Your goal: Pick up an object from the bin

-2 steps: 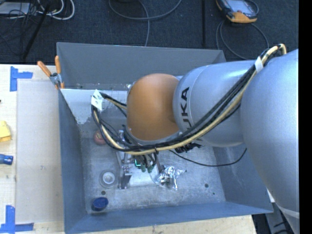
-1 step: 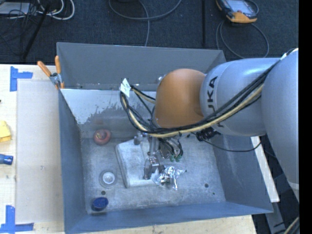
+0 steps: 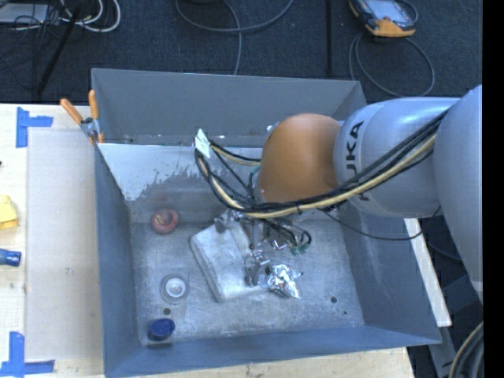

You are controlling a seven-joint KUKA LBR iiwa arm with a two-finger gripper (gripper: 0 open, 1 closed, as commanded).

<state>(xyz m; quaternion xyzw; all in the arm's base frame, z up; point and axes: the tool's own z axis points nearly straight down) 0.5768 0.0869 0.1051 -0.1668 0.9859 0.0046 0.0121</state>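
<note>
1. Light falls from above, and the floor of the bin point(image 3: 236, 116) is evenly and moderately bright.
2. A pale, bright wedge lies across its back-left wall; the back wall above is duller.
3. The arm point(image 3: 409, 164) throws a soft shadow over the bin's right side.
4. The orange cover point(image 3: 299, 156) carries a soft sheen, and the crumpled foil point(image 3: 285, 280) glints.
5. The carpet point(image 3: 276, 46) behind is dim.

My arm point(image 3: 394, 160) enters from three o'clock, its orange wrist cover point(image 3: 299, 157) near centre, cables point(image 3: 228, 186) looped beneath, gripper point(image 3: 253, 272) pointing down toward six o'clock.
</note>
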